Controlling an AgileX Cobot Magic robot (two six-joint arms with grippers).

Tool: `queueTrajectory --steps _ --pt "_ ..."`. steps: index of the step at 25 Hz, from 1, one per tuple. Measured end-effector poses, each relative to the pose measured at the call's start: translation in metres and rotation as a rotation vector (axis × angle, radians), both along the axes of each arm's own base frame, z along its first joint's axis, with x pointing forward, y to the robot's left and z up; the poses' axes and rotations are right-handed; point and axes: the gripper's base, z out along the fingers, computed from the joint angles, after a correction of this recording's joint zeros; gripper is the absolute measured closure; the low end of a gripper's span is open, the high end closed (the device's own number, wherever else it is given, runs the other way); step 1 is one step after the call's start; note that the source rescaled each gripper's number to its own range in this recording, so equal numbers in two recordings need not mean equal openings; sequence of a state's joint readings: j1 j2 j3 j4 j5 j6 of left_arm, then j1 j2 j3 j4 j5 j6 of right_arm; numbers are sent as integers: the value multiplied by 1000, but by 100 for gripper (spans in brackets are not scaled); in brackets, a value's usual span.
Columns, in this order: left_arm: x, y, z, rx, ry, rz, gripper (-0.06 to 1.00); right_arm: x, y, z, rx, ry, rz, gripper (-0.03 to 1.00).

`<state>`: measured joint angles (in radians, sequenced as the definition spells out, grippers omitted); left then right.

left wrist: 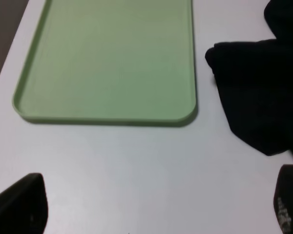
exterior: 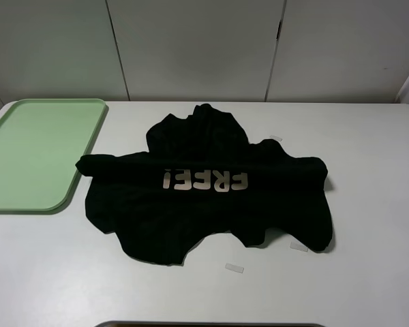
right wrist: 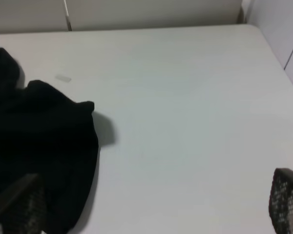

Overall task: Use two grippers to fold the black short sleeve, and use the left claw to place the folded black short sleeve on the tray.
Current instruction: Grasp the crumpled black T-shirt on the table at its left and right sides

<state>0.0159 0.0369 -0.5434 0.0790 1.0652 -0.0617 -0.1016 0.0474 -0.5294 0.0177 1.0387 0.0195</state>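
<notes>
Black T-shirt (exterior: 211, 197) lies crumpled and unfolded mid-tabletop, just beside the green tray (exterior: 34, 150) at the left edge. Left gripper (left wrist: 154, 204) and right gripper (right wrist: 151, 204) hang open, empty. Folding not yet begun; each likely must first seize an edge.

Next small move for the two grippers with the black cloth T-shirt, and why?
Probably lower the open left gripper and open right gripper toward the side edges of the soft black cloth T-shirt: it lies crumpled and unfolded, nothing is held, and the flat light-green plastic tray is empty.
</notes>
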Motion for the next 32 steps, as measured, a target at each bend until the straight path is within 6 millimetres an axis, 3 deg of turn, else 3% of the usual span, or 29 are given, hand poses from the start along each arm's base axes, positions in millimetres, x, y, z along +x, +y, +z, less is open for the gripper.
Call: queueTrajectory --steps 5,11,15,17,20,25,29,32 --pt "20 0 39 55 112 -46 3 28 -3 38 -22 89 17 -3" --pt "74 -3 96 121 240 -164 3 86 -5 83 -77 185 107 -3" --pt "102 -20 128 207 216 -378 3 127 8 95 -128 249 264 -3" --pt "114 -32 133 280 219 -491 3 146 21 94 -185 287 368 -3" --pt "126 -55 130 374 238 -653 3 166 48 84 -286 349 533 -3" --pt "133 -100 115 470 294 -902 3 180 96 60 -439 439 759 -3" --pt "136 -118 97 568 355 -1031 3 184 124 42 -521 490 875 -3" --pt "137 -119 77 644 415 -1087 3 187 135 33 -581 512 941 -3"
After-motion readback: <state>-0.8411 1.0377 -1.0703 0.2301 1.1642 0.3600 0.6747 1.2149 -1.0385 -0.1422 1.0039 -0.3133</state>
